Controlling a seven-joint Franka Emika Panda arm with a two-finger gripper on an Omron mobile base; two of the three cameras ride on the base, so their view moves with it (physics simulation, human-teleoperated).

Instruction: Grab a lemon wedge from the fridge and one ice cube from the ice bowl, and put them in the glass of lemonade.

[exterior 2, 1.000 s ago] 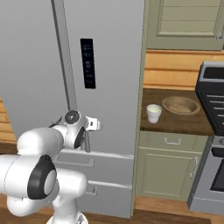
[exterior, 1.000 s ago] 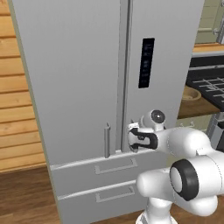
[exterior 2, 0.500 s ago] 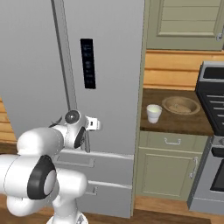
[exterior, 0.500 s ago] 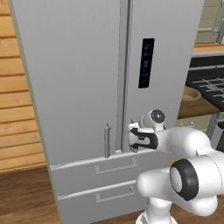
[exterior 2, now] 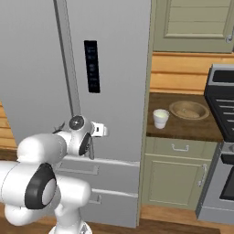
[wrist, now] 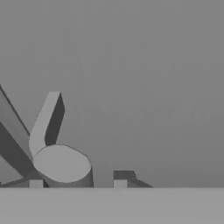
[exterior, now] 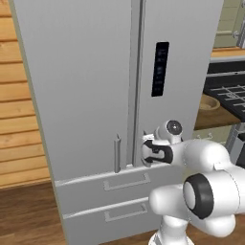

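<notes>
Grey metallic fridge (exterior: 86, 86), round bar handle (wrist: 61, 164), claw (exterior: 145, 149) open around it

Fridge (exterior 2: 114, 91): fills the left of the right base view, two doors above, two drawers (exterior: 110, 184) below. Panel (exterior 2: 92, 66): on the right door. Handles (exterior: 117, 153): either side of the door seam. Gripper (exterior: 145, 149): at the right door's handle, above the drawers. Tabletop (exterior 2: 183, 130): right of the fridge, over a cabinet (exterior 2: 176, 176). Glass (exterior 2: 160, 118): on the tabletop, nearest the fridge. Bowl (exterior 2: 189, 110): right of the glass, slightly behind. Stove (exterior 2: 224, 109): right of the tabletop.

One fridge (exterior: 91, 86), one glass of lemonade (exterior 2: 160, 118), one ice bowl (exterior 2: 188, 110)
</notes>
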